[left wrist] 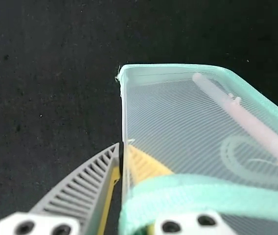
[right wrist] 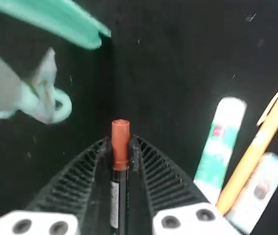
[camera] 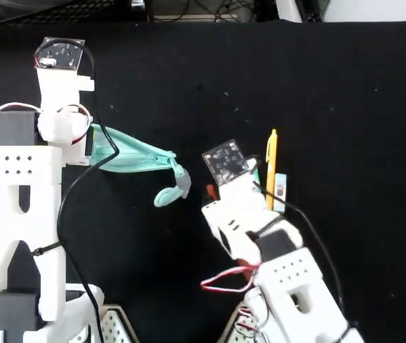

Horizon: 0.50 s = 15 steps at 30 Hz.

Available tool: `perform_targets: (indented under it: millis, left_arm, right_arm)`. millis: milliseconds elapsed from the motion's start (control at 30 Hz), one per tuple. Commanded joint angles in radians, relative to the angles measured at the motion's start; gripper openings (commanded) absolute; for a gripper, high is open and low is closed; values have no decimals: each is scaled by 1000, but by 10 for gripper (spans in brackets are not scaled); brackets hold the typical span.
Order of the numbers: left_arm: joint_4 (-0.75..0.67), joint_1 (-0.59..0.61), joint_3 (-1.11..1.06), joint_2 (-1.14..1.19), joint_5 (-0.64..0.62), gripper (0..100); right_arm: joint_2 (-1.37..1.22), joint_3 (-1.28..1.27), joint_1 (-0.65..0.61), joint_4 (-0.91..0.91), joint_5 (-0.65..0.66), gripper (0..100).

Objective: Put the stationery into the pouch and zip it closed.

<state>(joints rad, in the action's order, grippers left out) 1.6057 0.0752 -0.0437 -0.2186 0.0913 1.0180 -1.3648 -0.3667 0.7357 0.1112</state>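
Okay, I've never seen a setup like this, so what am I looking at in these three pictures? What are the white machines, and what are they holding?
These are two small white robot arms at a black table, each ending in a two-fingered gripper. The high view looks down from a fixed camera. The other two pictures come from cameras on the arms' wrists. The left gripper is clamped on a see-through pouch with teal trim, and a pale pen lies inside it. The right gripper holds a red-capped pen. On the table lie an orange pen, a white-and-green stick and a small pale blue block.
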Motion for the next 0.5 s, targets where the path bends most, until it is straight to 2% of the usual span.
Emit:
perform_targets:
  millis: [0, 200, 467]
  left_arm:
    - [-20, -27, -59, 23, -6, 30]
    - [-23, -24, -65, 23, -6, 30]
    - [-25, -27, -65, 23, -6, 30]
  right_arm:
    - [-185, 87, 3, -11, 8, 17]
    - [-467, 214, 3, -9, 6, 168]
    - [-690, 351, 3, 11, 8, 130]
